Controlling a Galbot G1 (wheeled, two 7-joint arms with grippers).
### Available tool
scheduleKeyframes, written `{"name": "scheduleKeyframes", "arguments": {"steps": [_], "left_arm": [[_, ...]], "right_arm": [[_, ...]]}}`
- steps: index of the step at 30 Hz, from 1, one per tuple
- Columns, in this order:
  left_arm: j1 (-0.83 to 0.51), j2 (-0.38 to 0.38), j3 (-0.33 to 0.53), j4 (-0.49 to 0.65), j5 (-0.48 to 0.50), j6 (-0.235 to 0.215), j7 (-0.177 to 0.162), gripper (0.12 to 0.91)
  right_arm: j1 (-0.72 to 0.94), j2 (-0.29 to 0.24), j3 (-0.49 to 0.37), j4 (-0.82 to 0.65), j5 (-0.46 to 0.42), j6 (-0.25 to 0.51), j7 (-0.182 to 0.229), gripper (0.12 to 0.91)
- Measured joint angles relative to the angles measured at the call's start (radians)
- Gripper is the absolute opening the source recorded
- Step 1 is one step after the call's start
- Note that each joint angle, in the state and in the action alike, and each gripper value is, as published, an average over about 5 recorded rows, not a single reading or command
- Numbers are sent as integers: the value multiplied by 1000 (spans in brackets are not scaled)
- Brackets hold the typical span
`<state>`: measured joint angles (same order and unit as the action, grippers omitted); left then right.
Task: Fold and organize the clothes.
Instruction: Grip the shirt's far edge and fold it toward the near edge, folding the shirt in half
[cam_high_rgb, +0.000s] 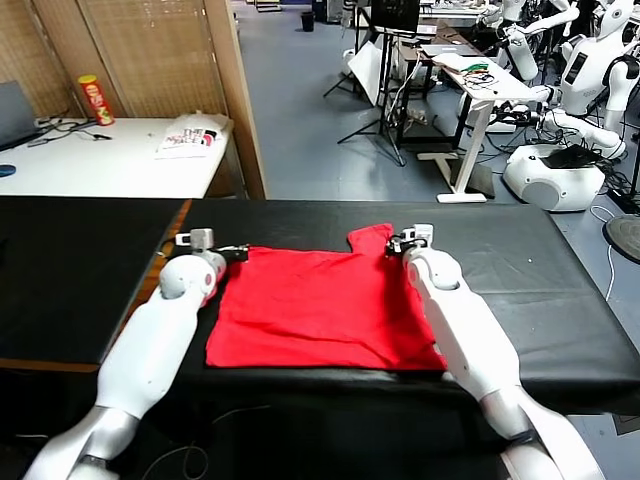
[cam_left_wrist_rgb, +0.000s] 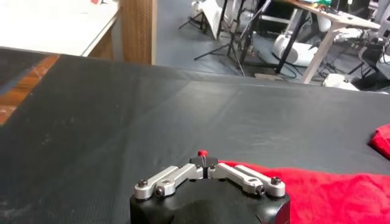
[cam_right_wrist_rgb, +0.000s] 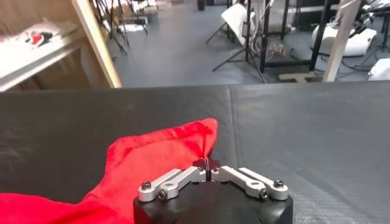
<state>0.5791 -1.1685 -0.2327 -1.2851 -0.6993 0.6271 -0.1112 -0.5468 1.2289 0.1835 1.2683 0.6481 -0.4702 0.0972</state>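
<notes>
The red T-shirt (cam_high_rgb: 315, 305) lies flat on the black table (cam_high_rgb: 520, 270), plain side up, with one sleeve (cam_high_rgb: 370, 238) sticking out toward the far edge. My left gripper (cam_high_rgb: 240, 253) is at the shirt's far left corner, shut on a pinch of red cloth (cam_left_wrist_rgb: 203, 153). My right gripper (cam_high_rgb: 397, 246) is at the far right, beside the sleeve, shut on the shirt's edge (cam_right_wrist_rgb: 204, 143). In the right wrist view the sleeve (cam_right_wrist_rgb: 164, 149) rises toward the jaws. The print side is hidden.
A white desk (cam_high_rgb: 100, 160) with a red can (cam_high_rgb: 96, 99) stands at the back left to the left of a wooden post (cam_high_rgb: 237, 95). Other robots (cam_high_rgb: 580, 90) and stands fill the room at the back right. The table's front edge (cam_high_rgb: 330, 380) runs just below the shirt.
</notes>
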Motion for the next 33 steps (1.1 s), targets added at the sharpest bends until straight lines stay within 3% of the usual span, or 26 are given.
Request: {"name": "scheduleKeyframes", "arguments": {"steps": [8,15,23,33], "left_arm": [[125,82,-44,-233,-58,26,-54,126],[300,159,-88,-461,-71,52,-74,126],[485,228,-137,-628,-44,59,-79,126],[616,246,-158,-708,-14,64,-93,126]], "right_arm": [[-175,-156,47,293,62,-47,7,122],[-324,-253,75,497,70,-129,42,122],[-457,-306,105,621,75,-205,62,122],[-564,-318,121,680,102,-266,94,122]]}}
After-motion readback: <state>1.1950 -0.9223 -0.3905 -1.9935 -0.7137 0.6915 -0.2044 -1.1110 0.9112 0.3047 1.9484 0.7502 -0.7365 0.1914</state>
